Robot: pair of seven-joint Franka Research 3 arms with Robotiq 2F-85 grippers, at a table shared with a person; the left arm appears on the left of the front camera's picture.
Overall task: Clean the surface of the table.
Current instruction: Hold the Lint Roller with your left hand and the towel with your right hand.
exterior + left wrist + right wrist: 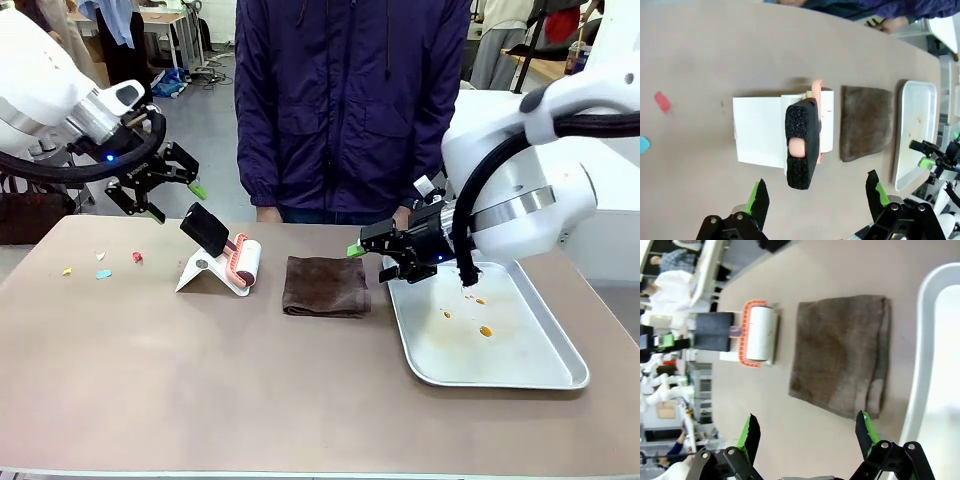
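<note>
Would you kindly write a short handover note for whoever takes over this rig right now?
Left hand: open, empty, raised over the far left of the table, facing the lint roller.
Right hand: open, empty, hovering by the left rim of the tray, with the brown cloth ahead of it.
Things: roller on its white stand, cloth folded mid-table, coloured scraps at the left end.
Done: nothing visible; neither tool is picked up.
Left: grasp a tool, probably the roller, and clear the scraps.
</note>
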